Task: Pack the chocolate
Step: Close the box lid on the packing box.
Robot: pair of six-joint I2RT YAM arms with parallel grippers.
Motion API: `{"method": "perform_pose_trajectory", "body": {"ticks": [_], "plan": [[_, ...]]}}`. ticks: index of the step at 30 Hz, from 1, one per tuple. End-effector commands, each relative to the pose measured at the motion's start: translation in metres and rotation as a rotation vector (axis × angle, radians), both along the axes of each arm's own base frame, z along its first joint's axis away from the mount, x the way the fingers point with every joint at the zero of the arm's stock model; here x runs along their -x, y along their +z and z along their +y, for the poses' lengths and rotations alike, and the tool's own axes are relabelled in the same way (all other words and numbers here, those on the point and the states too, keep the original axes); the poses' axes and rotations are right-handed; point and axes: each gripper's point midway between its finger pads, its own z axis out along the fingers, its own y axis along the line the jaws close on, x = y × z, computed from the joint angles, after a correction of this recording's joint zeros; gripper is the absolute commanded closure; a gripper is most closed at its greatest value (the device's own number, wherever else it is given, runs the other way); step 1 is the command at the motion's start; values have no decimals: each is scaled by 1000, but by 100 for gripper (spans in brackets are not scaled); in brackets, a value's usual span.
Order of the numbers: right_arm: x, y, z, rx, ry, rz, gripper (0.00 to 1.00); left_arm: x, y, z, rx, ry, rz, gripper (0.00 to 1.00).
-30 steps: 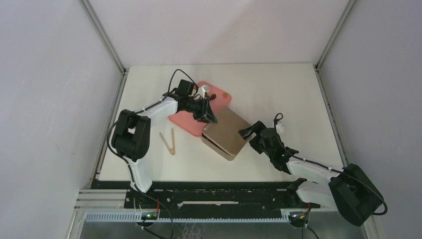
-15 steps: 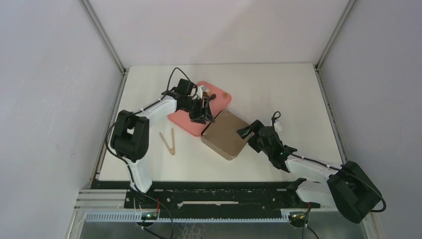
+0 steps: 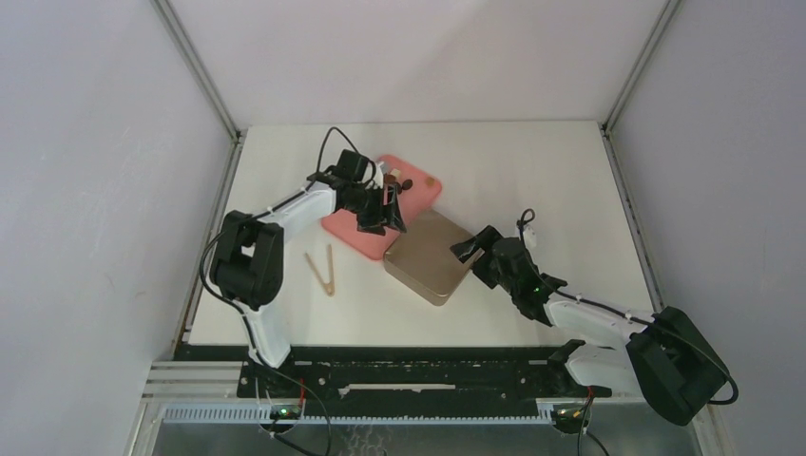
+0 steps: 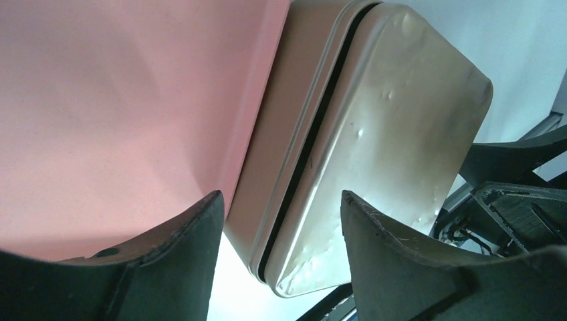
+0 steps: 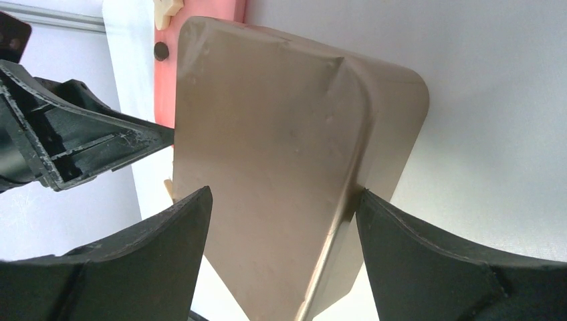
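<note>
The tan tin [image 3: 430, 258] sits not quite shut in mid table, its far corner against the pink board [image 3: 344, 228]. A dark chocolate [image 3: 406, 182] and a brown one [image 3: 430, 180] lie on the board's far end. My left gripper [image 3: 390, 218] is open and empty, low over the board at the tin's far corner. In the left wrist view its gripper [image 4: 281, 221] frames the tin [image 4: 374, 134] beside the board [image 4: 100, 100]. My right gripper [image 3: 470, 252] is open at the tin's right corner. In the right wrist view the gripper [image 5: 284, 200] straddles the tin [image 5: 267, 147]; a dark chocolate [image 5: 161, 50] shows beyond.
Thin wooden tongs [image 3: 323, 270] lie on the white table left of the tin. The enclosure's walls stand on both sides and behind. The left gripper [image 5: 87, 140] shows in the right wrist view just left of the tin.
My left gripper has drawn back a little left over the board. My right gripper has barely moved at the tin's corner. The tin has stayed in place.
</note>
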Motion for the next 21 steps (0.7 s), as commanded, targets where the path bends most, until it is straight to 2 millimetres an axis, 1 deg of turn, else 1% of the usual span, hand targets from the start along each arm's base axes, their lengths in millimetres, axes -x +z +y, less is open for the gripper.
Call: {"method": "perform_pose_trajectory", "body": {"ticks": [1, 6, 10, 16, 21], "plan": [[-12, 24, 11, -36, 5, -59, 14, -8, 13, -16, 82, -49, -20, 33], [-13, 27, 17, -40, 21, -63, 15, -3, 7, -17, 93, -59, 6, 36], [-13, 30, 21, -22, 33, -68, 15, 1, 6, -21, 123, -65, 28, 42], [-12, 28, 20, 10, 30, -64, 16, 11, 10, -30, 183, -66, 52, 48], [-11, 29, 18, 39, 31, -67, 16, 22, 7, -32, 221, -41, 83, 55]]}}
